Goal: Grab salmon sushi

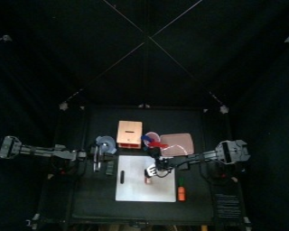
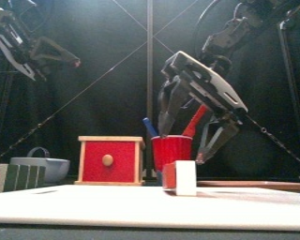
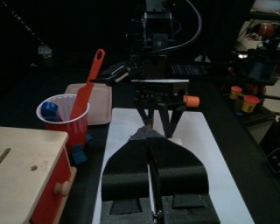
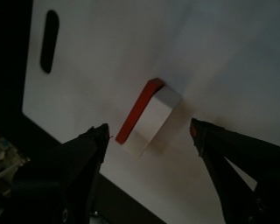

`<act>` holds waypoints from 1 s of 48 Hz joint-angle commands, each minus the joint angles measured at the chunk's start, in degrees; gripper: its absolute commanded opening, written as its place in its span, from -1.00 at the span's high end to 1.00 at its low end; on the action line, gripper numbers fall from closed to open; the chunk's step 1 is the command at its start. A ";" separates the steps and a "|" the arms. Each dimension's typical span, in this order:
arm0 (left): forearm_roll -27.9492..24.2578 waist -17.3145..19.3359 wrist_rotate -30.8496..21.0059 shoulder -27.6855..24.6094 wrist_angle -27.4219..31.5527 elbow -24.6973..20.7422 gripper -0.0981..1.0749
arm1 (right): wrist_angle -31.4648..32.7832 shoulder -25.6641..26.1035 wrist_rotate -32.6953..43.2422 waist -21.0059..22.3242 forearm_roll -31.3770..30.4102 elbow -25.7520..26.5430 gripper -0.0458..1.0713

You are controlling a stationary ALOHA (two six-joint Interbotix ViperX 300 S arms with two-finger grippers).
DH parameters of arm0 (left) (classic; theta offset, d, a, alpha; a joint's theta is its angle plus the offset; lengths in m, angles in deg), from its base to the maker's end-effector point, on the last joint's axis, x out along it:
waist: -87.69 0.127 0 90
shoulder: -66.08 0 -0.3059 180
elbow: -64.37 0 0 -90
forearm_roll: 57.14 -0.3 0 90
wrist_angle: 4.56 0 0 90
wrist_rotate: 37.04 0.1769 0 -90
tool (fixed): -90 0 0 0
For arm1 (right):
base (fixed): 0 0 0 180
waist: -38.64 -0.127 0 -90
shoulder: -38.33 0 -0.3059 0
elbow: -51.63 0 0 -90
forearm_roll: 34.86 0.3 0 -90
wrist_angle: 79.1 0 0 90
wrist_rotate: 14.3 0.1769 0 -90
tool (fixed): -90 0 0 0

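The salmon sushi (image 4: 149, 118) is a small block of white rice with an orange-pink strip along one side, lying on the white board (image 4: 213, 52). It also shows in the front view (image 2: 180, 176). My right gripper (image 4: 154, 147) hangs open just above it, one jaw on each side, not touching. In the front view the right gripper (image 2: 193, 131) slopes down behind the sushi, and in the top view (image 1: 159, 164) it is over the board's back part. My left gripper (image 3: 147, 136) is shut and empty, and hangs well above the table, just left of the board.
A wooden box with a red front (image 2: 110, 159) and a red cup (image 2: 172, 150) holding a blue item and an orange-red stick (image 3: 94, 66) stand behind the board. A grey bowl (image 1: 177, 142) is at the back left. A small orange object (image 1: 181, 192) lies right of the board.
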 commanded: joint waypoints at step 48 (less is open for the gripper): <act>-0.18 1.41 0.18 -0.09 -0.26 0.62 0.87 | 12.66 -9.40 19.25 -4.48 -8.79 12.83 -0.88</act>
